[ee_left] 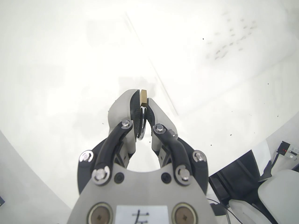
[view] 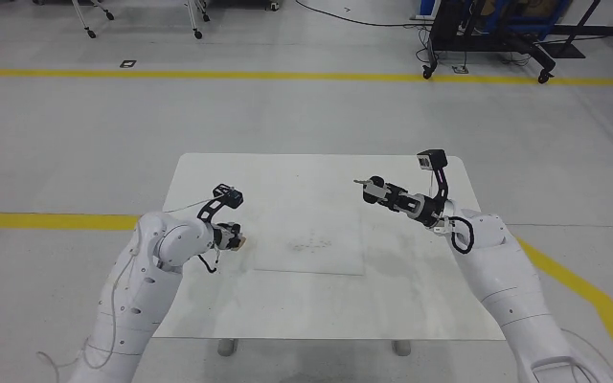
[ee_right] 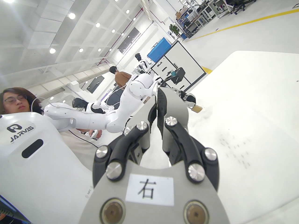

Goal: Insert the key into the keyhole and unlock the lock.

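From the top view, the left gripper (view: 235, 241) sits low over the near left part of the white table (view: 287, 191), its fingers closed on a small brass lock (view: 239, 242). The right gripper (view: 367, 184) hangs above the far right part of the table, well apart from the left one. Its fingers are pressed together, and a thin grey sliver that looks like the key (view: 357, 180) pokes out of the tip towards the table's middle. In the left wrist view, the two ribbed pads (ee_left: 135, 108) are clamped on the lock (ee_left: 143, 96). The brass body stands out past the fingertips just above the tabletop, and the silver shackle (ee_left: 141, 123) runs back between the fingers. In the right wrist view, the right gripper's fingers (ee_right: 161, 108) meet with no gap between them, and the key cannot be made out there. Farther off, the left gripper (ee_right: 190, 99) holds the lock (ee_right: 196, 109) close over the table, with the brass end turned towards this camera.
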